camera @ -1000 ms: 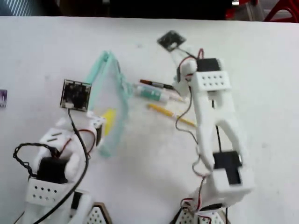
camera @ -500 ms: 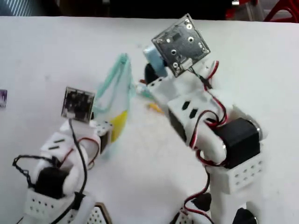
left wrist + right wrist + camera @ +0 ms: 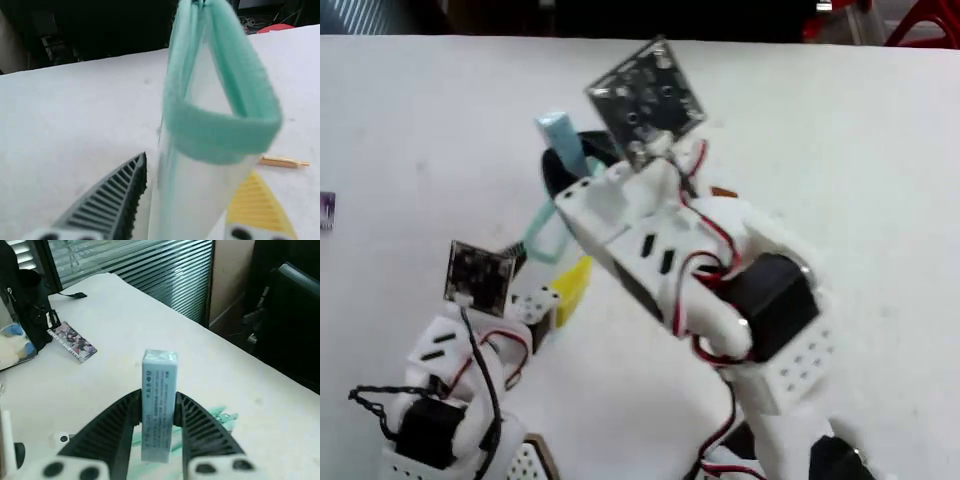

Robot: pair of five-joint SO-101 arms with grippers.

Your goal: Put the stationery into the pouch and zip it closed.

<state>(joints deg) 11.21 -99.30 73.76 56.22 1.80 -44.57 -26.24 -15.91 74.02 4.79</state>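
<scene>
Right arm has swung left across the surface [image 3: 840,120] since the earlier frames, and now sits over the pouch [image 3: 220,137]. Left arm has pulled back slightly toward the near edge, taking the pouch with it.

Near-left corner: left claw [image 3: 197,167] is clamped on the pouch, dark finger on one side and yellow on the other. Pouch stands upright with its teal-rimmed mouth open.

A thin tan stick [image 3: 282,161] lies flat on the surface beside the pouch, not touching it.

Farther in, mid-surface: right claw [image 3: 159,400] is closed on the light-blue eraser [image 3: 159,410]. Eraser is upright, its end poking past the fingertips, lifted off the surface. Teal rim shows just below the claw in the right wrist view.

Left edge: small printed card [image 3: 325,212], well apart from everything else.
</scene>
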